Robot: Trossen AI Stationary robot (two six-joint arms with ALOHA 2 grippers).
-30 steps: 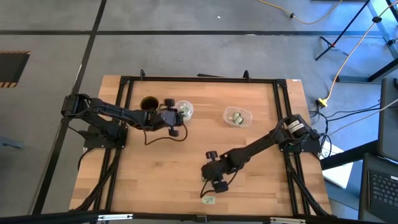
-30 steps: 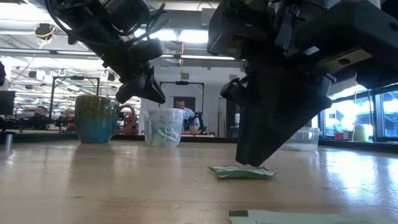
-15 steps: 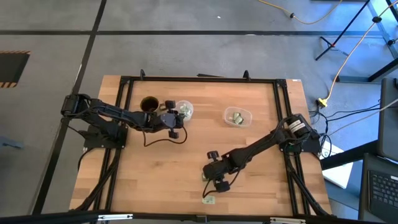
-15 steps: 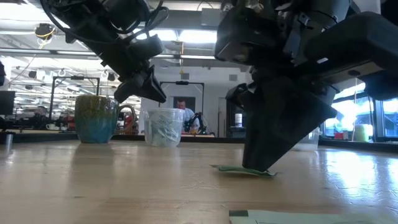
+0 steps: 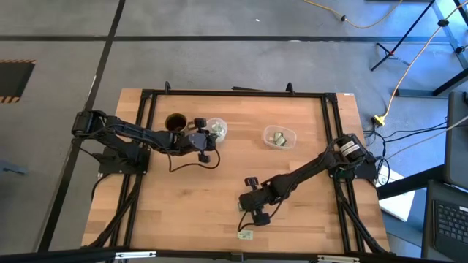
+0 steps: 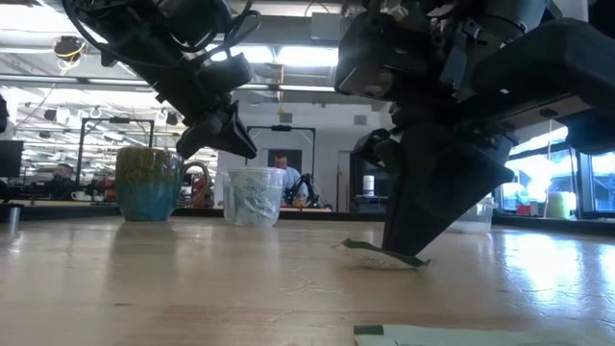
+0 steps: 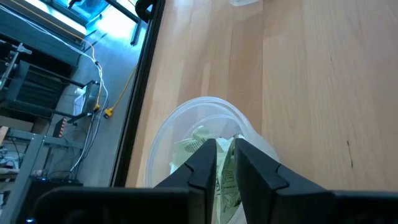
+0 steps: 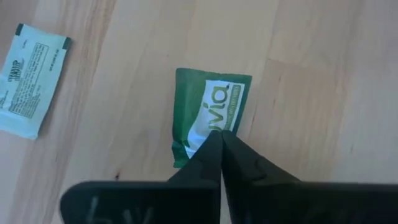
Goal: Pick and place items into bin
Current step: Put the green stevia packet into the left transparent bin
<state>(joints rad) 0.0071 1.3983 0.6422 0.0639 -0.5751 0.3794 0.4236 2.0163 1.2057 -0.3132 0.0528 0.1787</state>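
My right gripper [image 8: 219,138] is shut on a green-and-white packet [image 8: 208,102] that lies near the table's front middle [image 5: 243,207]. A second, paler packet [image 8: 31,81] lies flat closer to the front edge [image 5: 245,235]. My left gripper [image 7: 226,152] is over the clear cup [image 7: 186,134] at the far left [image 5: 217,129], part open. More packets sit in the cup. The clear bin [image 5: 278,136] stands at the far middle with a few packets in it. My left gripper slants down from the table's left, over the cup's mouth. Whether it has a packet between its two fingers, clear of those in the cup, I cannot tell. My right gripper pinches the green packet at the middle of one short edge [image 8: 214,124] between its fingertips, steeply from above. The packet sits tilted: its held end rests low by the fingers [image 6: 413,260], and its free end [image 6: 348,245] is raised off the wood.
A green-blue mug [image 5: 175,122] stands left of the cup, also seen in the low view [image 6: 149,183]. Black frame rails [image 5: 329,124] run along the table's edges. Bare wood lies between the two grippers and around the bin.
My right gripper has shut on the green packet. The packet lay flat a second ago. Now it is tilted, with its free end raised off the table.
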